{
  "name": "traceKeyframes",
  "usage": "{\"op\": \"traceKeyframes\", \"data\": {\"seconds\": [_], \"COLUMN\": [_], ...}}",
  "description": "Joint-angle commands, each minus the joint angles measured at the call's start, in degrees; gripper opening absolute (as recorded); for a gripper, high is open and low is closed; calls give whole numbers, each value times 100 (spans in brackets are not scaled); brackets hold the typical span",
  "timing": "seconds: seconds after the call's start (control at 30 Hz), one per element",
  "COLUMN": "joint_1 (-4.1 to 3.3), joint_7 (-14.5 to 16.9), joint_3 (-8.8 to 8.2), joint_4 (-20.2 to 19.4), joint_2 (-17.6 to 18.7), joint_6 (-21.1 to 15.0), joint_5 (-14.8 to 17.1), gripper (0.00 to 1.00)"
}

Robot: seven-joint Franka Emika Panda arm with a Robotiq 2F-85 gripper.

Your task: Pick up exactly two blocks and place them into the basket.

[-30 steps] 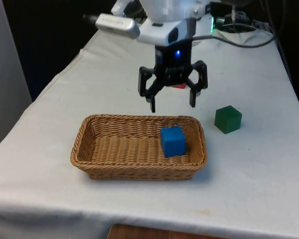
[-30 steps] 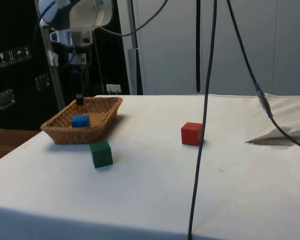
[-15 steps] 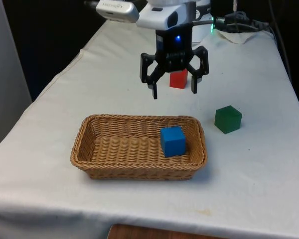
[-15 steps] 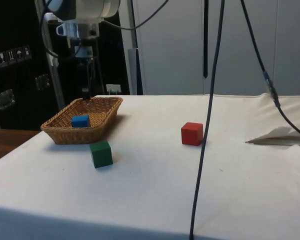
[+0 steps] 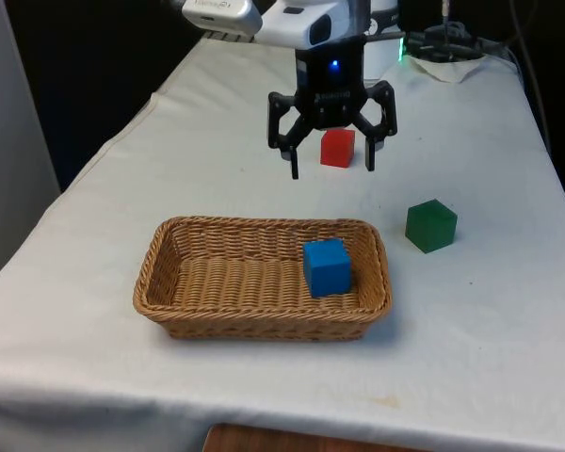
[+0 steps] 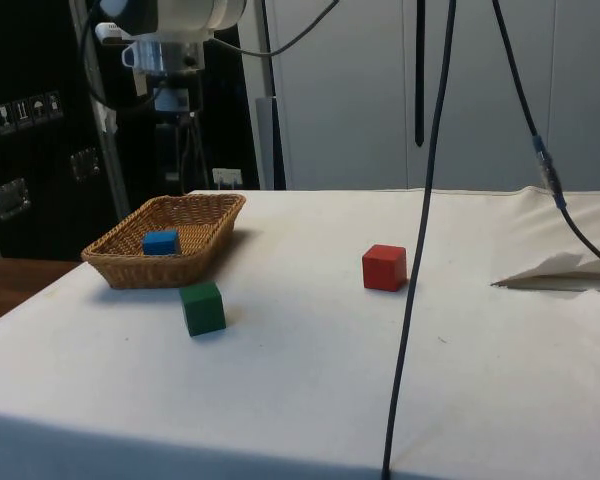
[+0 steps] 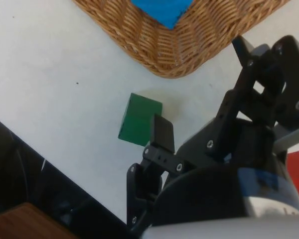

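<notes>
Fingers are spread wide and empty above the basket; blue block lies inside, green block and red block outside.

light: bright, even, seemingly overhead | shadows: soft beneath basket | backdrop: dark | glare: none

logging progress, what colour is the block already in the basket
Blue: the block in the wicker basket, clearest in the front view.
</notes>
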State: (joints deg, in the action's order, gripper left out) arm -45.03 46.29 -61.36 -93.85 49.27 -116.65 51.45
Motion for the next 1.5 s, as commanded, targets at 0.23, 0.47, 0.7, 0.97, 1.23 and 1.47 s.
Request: {"op": "traceKeyframes", "data": {"seconds": [0.23,0.47,0.7,0.97,1.23,1.47], "joint_1": [-17,-11,-103,-212,-327,-424], "joint_7": [-361,-516,-504,-367,-229,-149], "joint_3": [-17,-6,-34,-23,11,34], "joint_4": [-29,-52,-241,-521,-859,-1152], "joint_2": [-6,-40,-201,-361,-533,-676], "joint_6": [0,29,-40,-281,-607,-877], "joint_5": [11,6,11,132,195,172], "gripper": [100,100,100,100,100,100]}}
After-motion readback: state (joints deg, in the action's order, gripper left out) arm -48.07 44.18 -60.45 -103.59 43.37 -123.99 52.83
